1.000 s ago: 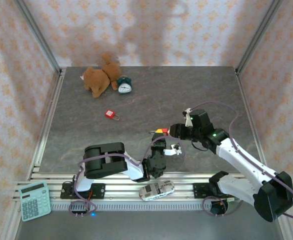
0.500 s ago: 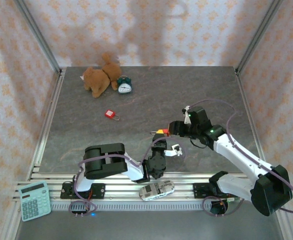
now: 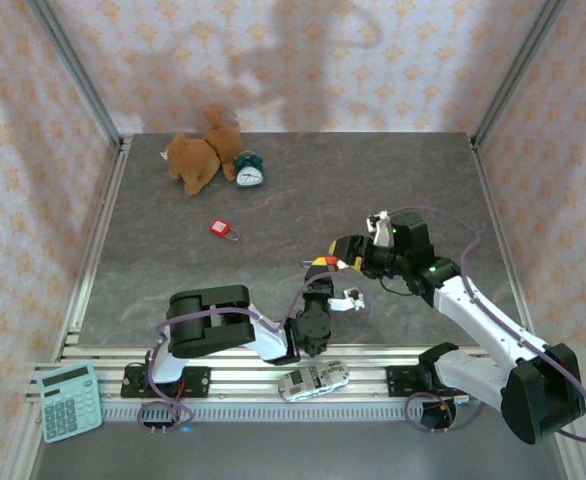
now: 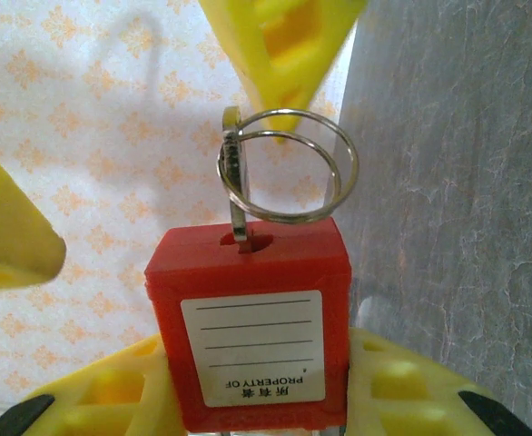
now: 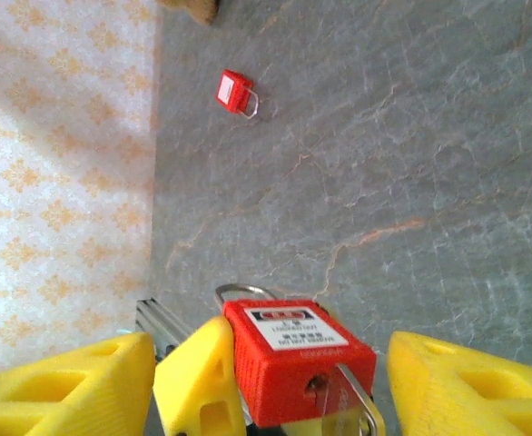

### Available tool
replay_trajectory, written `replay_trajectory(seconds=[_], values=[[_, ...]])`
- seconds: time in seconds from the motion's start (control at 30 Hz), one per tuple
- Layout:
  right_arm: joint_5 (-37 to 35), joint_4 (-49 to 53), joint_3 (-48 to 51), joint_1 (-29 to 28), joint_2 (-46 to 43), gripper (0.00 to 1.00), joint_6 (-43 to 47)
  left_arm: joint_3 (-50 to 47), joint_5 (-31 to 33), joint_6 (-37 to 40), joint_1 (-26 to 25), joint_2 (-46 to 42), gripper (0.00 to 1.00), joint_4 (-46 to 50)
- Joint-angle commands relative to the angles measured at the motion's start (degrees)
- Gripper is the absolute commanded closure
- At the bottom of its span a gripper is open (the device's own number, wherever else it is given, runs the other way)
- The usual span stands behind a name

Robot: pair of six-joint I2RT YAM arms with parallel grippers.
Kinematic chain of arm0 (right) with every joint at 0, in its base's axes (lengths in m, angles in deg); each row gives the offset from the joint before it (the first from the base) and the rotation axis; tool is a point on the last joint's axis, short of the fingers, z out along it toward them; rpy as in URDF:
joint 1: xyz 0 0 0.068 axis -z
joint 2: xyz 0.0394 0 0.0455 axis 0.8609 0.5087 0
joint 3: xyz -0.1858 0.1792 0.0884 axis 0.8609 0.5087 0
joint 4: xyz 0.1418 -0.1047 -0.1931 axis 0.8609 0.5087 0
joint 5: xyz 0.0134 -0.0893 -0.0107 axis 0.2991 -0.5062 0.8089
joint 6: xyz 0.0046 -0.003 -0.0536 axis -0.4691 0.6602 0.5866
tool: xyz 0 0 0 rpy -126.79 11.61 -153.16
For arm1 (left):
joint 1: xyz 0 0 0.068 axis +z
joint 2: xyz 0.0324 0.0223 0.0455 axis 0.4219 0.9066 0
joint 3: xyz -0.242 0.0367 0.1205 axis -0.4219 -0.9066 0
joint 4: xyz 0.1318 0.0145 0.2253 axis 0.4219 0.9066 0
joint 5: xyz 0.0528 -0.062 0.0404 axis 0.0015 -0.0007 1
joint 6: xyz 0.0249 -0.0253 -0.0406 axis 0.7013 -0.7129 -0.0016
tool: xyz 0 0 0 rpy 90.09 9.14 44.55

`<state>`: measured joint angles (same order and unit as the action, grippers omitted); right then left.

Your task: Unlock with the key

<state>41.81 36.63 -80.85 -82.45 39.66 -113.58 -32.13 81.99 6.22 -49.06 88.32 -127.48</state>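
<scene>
Above the near part of the grey table (image 3: 303, 190), the left gripper (image 4: 257, 391) pinches the body of a red padlock (image 4: 248, 272) between its yellow fingers (image 4: 402, 386). The right gripper (image 5: 270, 354) stands spread, one finger on each side of the padlock and apart from it. The padlock carries a white lined label reading "PROPERTY OF". A steel key ring (image 4: 289, 173) hangs on the key (image 4: 237, 204), which sits in the keyhole.

Left gripper (image 3: 320, 282) clamped, right gripper (image 3: 339, 252) jaws apart.
</scene>
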Motion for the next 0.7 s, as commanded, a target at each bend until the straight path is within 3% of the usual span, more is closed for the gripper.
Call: replay_trajectory(seconds=[0.0,0.23,0.43,0.67], values=[[2.5,-2.0,0.4,0.4,-0.6,0.32,-1.9,1.4,-1.4,-0.4,0.6,-0.8,0.89,-3.0],[4.6,-7.6,2.6,0.4,1.3,0.33,-5.9,2.6,-2.1,0.6,0.6,-0.4,0.89,-2.9],[5.6,-12.1,4.0,0.4,2.1,0.43,-9.0,3.7,-2.5,1.2,0.6,0.4,0.89,-3.0],[3.1,-9.0,3.7,0.4,3.3,0.47,-6.9,3.9,-2.5,1.4,0.5,0.2,0.90,-2.9]])
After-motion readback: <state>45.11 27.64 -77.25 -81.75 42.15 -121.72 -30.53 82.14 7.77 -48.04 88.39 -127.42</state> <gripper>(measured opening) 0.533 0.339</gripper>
